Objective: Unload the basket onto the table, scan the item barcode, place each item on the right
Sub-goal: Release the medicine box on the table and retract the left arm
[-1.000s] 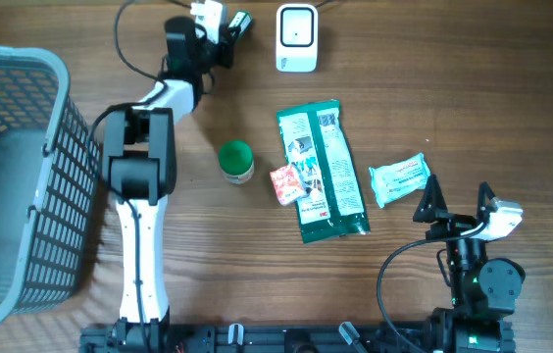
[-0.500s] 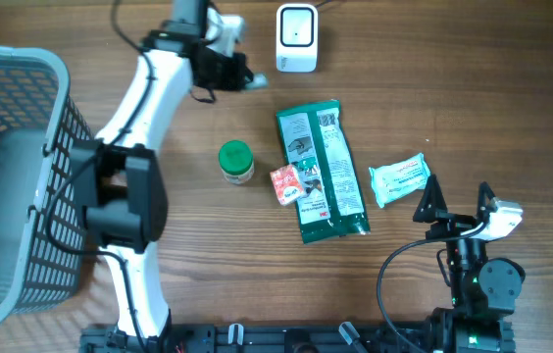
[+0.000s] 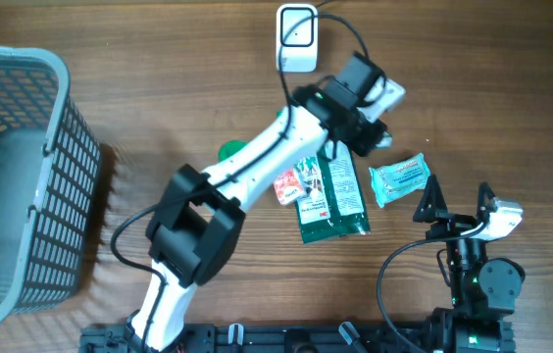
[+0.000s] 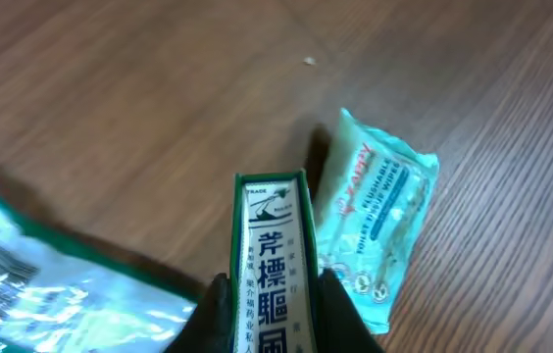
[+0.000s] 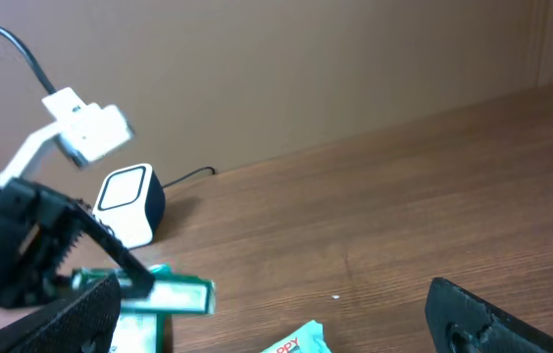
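Note:
My left gripper [image 4: 272, 286] is shut on a narrow white box [image 4: 271, 257] with a green border and Chinese print. In the overhead view the left gripper [image 3: 371, 135] hangs over the table between the big green packet [image 3: 323, 186] and the teal tissue pack [image 3: 401, 178]. The right wrist view shows the same box [image 5: 172, 293] held level well above the wood. The white scanner [image 3: 296, 37] stands at the back edge, behind the left arm. My right gripper [image 3: 456, 200] rests near the front right, open with nothing in it.
A small red sachet [image 3: 285, 183] lies against the green packet's left side. A green-lidded jar [image 3: 229, 150] is partly hidden by the left arm. A grey mesh basket [image 3: 22, 176] fills the left end of the table.
The left arm has swung from the back left, beside the scanner, to the right across the table. It now hovers by the tissue pack. The right arm has not moved.

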You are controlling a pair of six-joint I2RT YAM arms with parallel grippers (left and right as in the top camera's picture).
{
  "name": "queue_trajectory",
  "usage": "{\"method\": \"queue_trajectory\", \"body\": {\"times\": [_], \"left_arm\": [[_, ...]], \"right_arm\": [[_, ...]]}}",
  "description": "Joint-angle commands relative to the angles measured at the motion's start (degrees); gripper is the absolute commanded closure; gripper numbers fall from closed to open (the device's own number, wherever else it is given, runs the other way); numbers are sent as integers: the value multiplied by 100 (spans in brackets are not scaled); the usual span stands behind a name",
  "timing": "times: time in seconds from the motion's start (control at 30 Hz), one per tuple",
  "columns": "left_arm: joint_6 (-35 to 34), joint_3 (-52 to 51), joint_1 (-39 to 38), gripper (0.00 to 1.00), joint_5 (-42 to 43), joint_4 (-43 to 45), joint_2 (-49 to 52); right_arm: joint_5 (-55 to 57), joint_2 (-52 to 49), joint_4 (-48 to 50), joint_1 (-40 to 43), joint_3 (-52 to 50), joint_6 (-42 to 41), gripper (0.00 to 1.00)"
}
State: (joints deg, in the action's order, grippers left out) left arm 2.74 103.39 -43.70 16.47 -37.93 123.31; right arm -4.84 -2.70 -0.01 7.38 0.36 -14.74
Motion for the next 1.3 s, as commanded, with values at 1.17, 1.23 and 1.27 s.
{"method": "queue_trajectory", "body": {"times": [1.17, 1.23, 1.27], "left_arm": [[2321, -527, 1550, 0, -5490, 1443, -6352], [1884, -549, 1550, 0, -5466, 1320, -6662], [1812, -599, 1550, 0, -5399, 1294, -6782]], "right_arm": [[39, 26, 15, -4, -7, -39, 0], [37, 26, 15, -4, -7, -42, 0], [39, 26, 15, -4, -7, -42, 0]]}}
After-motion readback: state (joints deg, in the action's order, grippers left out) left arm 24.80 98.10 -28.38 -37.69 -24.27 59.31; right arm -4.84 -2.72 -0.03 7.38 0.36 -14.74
